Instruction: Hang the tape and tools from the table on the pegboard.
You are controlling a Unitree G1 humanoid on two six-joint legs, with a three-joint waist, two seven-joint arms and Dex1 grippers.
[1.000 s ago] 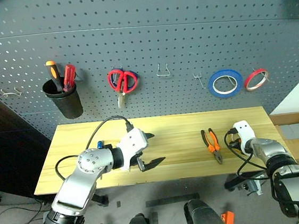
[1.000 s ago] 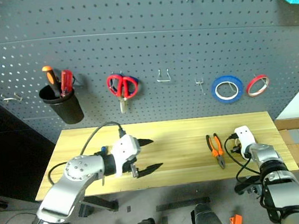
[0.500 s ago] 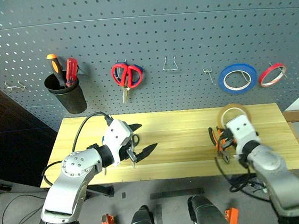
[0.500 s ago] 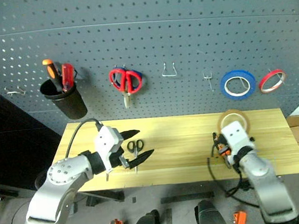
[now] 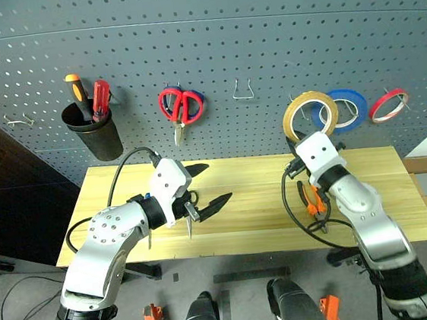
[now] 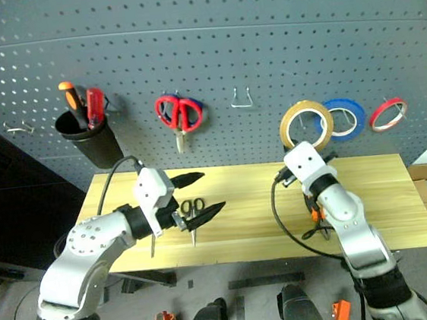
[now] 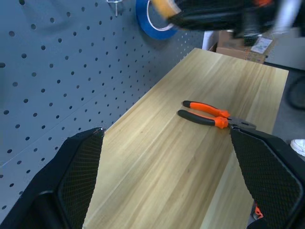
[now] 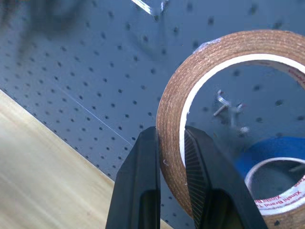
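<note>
Right wrist view shows the right gripper (image 8: 171,157) with its jaws pinched on the wall of the tape (image 8: 209,95), one black finger inside the ring and one outside, the ring standing on edge in front of the pegboard (image 8: 86,62). Through the ring's opening a small metal hook (image 8: 228,109) shows on the board, and the blue tape ring (image 8: 267,167) hangs just beyond. In the left eye view the tan ring is lifted clear of the bench (image 5: 256,201), up against the board just left of the blue ring, with the red tape ring (image 5: 388,105) hanging further right. The pliers (image 5: 312,200) lie flat on the bench below the right forearm, handles pointing towards the board. The left gripper (image 5: 205,185) hovers above the left half of the bench, its jaws spread wide and holding nothing. Beneath it in the right eye view lie the black-handled scissors (image 6: 192,217), blades pointing to the front edge; a bit of blue by the left wrist may be the screwdriver, too hidden to tell. On the board hang the red-handled scissors (image 5: 180,107), an empty wire hook (image 5: 245,90), and a black cup (image 5: 98,134) holding the orange and red-handled screwdrivers (image 5: 89,100).
</note>
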